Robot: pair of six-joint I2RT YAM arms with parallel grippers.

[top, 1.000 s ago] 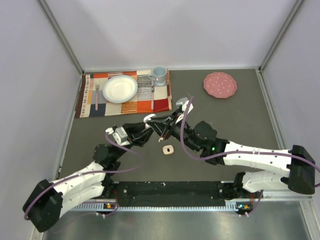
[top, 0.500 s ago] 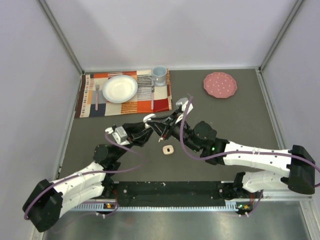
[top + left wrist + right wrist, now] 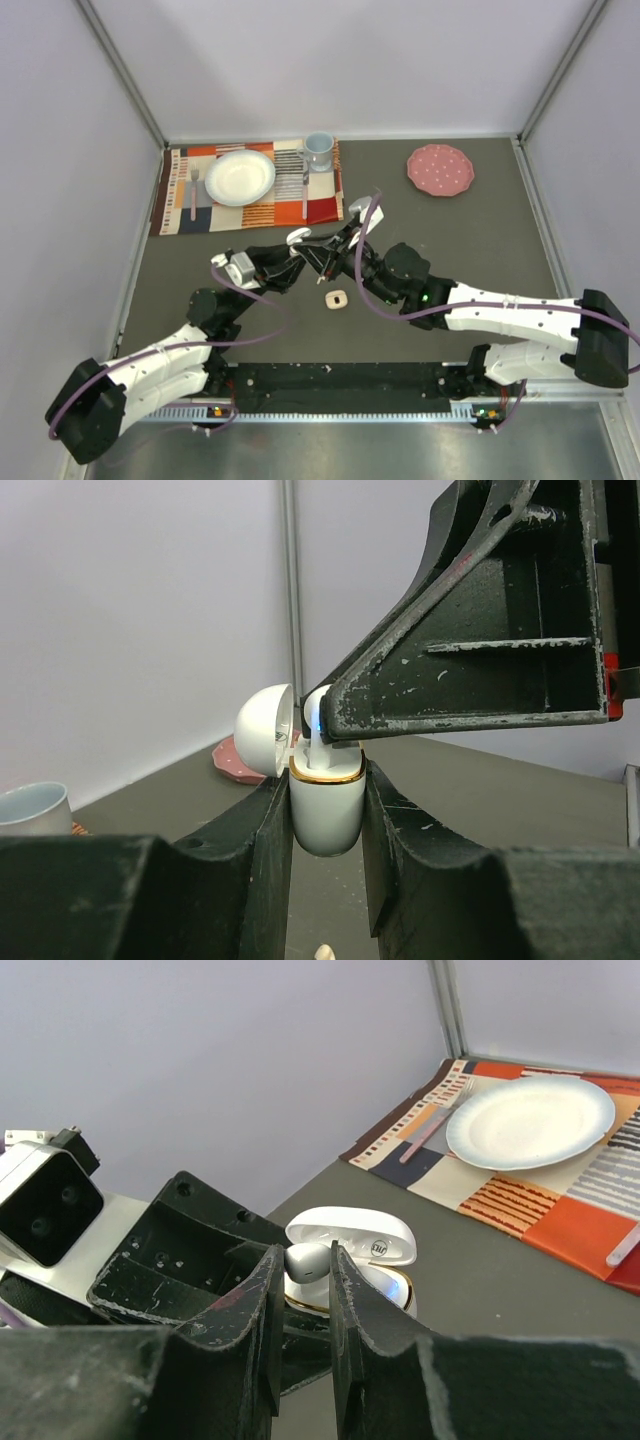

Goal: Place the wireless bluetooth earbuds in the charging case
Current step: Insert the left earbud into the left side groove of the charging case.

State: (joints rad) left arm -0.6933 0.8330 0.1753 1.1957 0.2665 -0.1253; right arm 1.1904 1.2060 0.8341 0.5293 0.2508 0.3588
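- Your bench is dark grey and matte, boxed in by pale lilac walls with aluminium posts at the corners.
- Upper left of the top view: a striped placemat with a white plate, cutlery and a pale blue cup. Upper right: a pink dotted plate, well apart from the arms.
- A small tan item lies on bare bench just below the two end effectors in the top view. Too small to tell what it is.
- Your two end effectors meet at frame centre, held above the bench.
- Left end effector: narrow, clamped on the body of the white charging case. The gold rim faces up and the lid is hinged open to the left in the left wrist view.
- Right end effector: narrow, pinching one white earbud between its fingers.
- The earbud is right over the case mouth, stem pointing down to the gold rim and head above the rim. You can't tell from these views whether it's seated.
- In the right wrist view the earbud sits just in front of the open lid.
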